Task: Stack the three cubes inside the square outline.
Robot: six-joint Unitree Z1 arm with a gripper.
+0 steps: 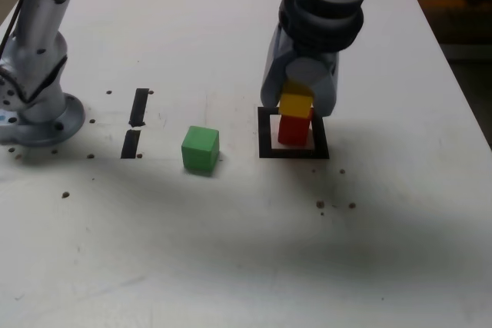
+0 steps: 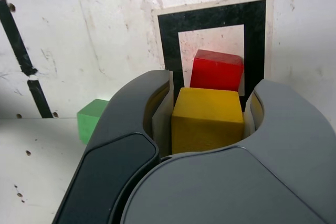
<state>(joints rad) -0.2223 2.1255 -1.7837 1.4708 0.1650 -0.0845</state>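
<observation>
Claw (image 1: 296, 97) grips yellow cube (image 1: 295, 104) over red cube (image 1: 293, 130) in the square outline (image 1: 269, 151)

Landmark is the square outline, a thick black frame with a white centre on the white table (image 1: 231, 251): red cube sits inside it, on the white centre; yellow cube is right above the red one with a jaw pressed on either side, looks to be resting on or just off its top, contact unclear; green cube (image 1: 201, 149) sits on the table outside the outline, on the exterior view's left of it, near but apart; two short black bars (image 1: 135, 122) lie further to that side, beyond the green cube; silver arm base (image 1: 34, 105) stands past the bars, well apart from the outline. Wrist view: yellow cube (image 2: 208, 119) wedged between the grey jaws, red cube (image 2: 217, 71) beyond it inside the frame (image 2: 169, 51), green cube (image 2: 92, 119) off to the side
</observation>
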